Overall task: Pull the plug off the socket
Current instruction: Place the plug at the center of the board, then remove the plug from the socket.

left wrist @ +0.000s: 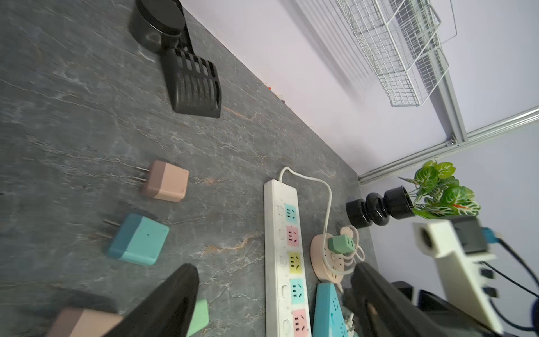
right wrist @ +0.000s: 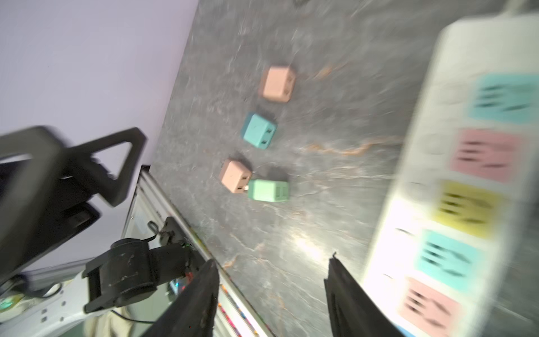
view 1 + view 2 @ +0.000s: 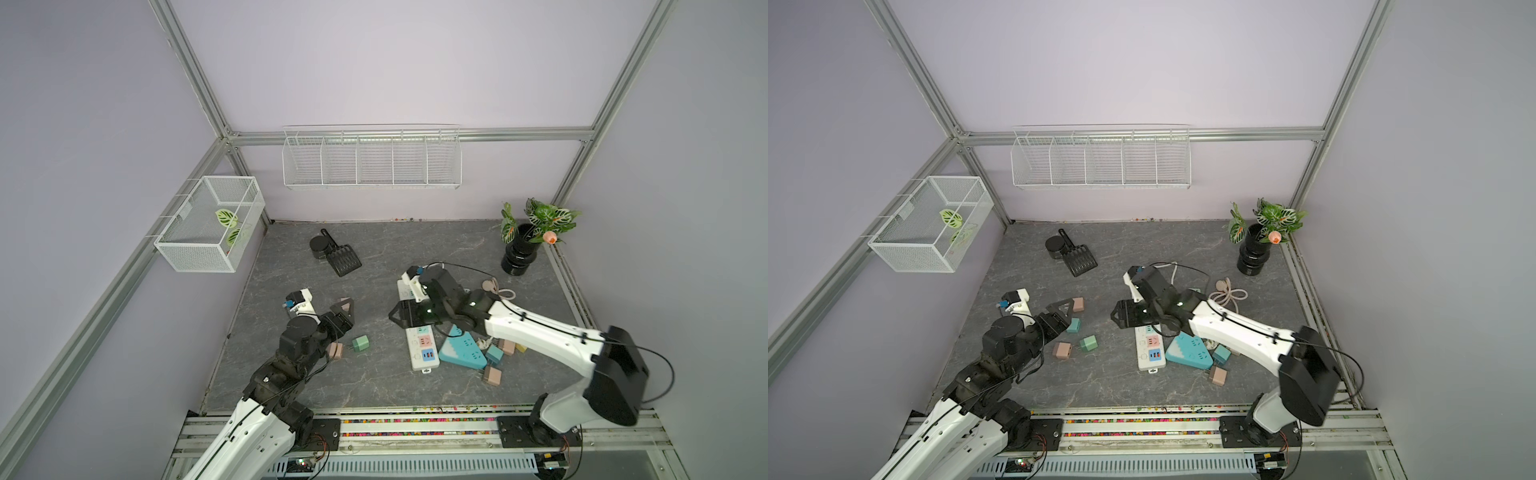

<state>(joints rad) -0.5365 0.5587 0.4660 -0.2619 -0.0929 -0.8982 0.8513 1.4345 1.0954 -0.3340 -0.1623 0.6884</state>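
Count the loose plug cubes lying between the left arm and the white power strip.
4: far pink plug, teal plug, green plug, and near pink plug beside it. More may be hidden under the arm.

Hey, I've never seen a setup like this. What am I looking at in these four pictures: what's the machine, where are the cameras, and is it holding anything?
Two robot arms stand at the front edge of a grey table, and each ends in a two-fingered gripper. The two wide pictures look down from overhead, side by side. The other two come from a camera on each arm's wrist. On the table lie a white power strip, a teal triangular socket and a round pink socket with a green plug apparently in it. Several loose plugs lie around them. A black scoop and a potted plant sit farther back. The left gripper and right gripper are both open and hold nothing.
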